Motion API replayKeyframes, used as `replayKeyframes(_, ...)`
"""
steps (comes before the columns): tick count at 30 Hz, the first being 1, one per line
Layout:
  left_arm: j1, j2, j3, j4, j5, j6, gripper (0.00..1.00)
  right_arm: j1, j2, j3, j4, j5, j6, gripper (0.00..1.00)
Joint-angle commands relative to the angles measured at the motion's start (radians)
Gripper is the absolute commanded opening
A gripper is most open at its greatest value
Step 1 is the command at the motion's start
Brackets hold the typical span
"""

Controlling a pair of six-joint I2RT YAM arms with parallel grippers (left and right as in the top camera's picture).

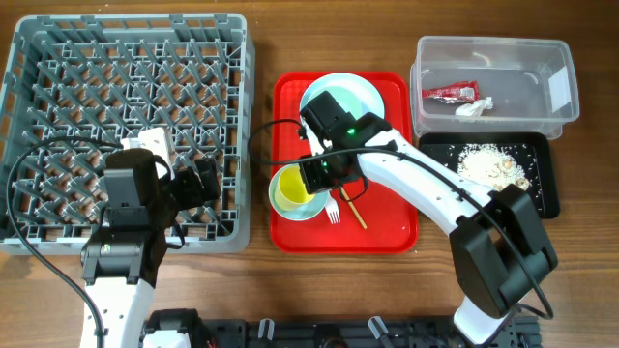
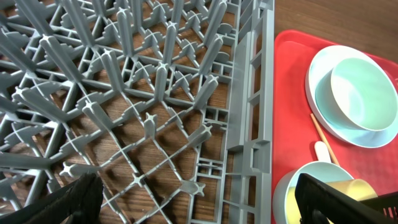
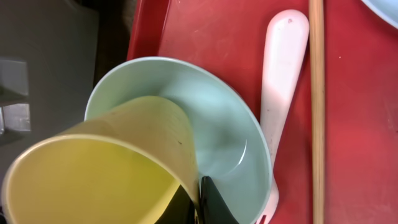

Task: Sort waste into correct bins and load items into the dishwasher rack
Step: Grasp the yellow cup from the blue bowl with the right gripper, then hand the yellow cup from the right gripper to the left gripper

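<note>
Fork [image 3: 283, 81], chopstick [image 3: 317, 93] hem bowl [image 3: 230, 118] one side; rack [image 1: 239, 97] near the other.

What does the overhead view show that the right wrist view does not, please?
Only overhead: the left gripper over the grey dishwasher rack, the clear tub holding a red wrapper and white scrap, and the black tray with rice.
Only right wrist: how the right gripper grips, its jaws shut on the wall of the yellow cup, which sits tilted in the mint bowl.
Both: the cup, bowl, white fork, chopstick and red tray.
</note>
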Motion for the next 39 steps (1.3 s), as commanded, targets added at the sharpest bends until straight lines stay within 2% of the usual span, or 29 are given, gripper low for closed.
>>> replayKeyframes(1, 0.008, 0.000, 0.019, 0.003, 0.008, -0.006, 1.00, -0.015, -0.030, 0.013, -0.027, 0.018, 0.003, 0.04)
replayKeyframes(6, 0.008, 0.000, 0.019, 0.021, 0.011, -0.009, 1.00, -0.082, -0.137, 0.069, -0.086, 0.050, -0.002, 0.04)
replayKeyframes(9, 0.008, 0.000, 0.019, 0.050, 0.099, -0.010, 1.00, -0.145, -0.225, 0.086, -0.083, 0.047, -0.003, 0.04)
replayKeyframes(13, 0.008, 0.023, 0.019, 0.128, 0.283, -0.090, 1.00, -0.231, -0.302, 0.087, -0.060, -0.014, 0.000, 0.04)
replayKeyframes(16, 0.000, 0.093, 0.019, 0.244, 0.469, -0.174, 1.00, -0.298, -0.306, 0.085, -0.026, -0.204, -0.008, 0.05)
replayKeyframes(20, -0.026, 0.189, 0.019, 0.409, 0.722, -0.198, 1.00, -0.328, -0.300, 0.084, 0.034, -0.451, -0.053, 0.04)
replayKeyframes(25, -0.052, 0.282, 0.019, 0.639, 1.035, -0.221, 1.00, -0.328, -0.298, 0.084, 0.097, -0.637, -0.051, 0.04)
replayKeyframes(30, -0.071, 0.326, 0.019, 0.812, 1.170, -0.280, 1.00, -0.328, -0.298, 0.084, 0.119, -0.699, -0.044, 0.04)
replayKeyframes(39, -0.117, 0.327, 0.019, 0.991, 1.247, -0.308, 0.98, -0.328, -0.298, 0.084, 0.141, -0.871, -0.045, 0.04)
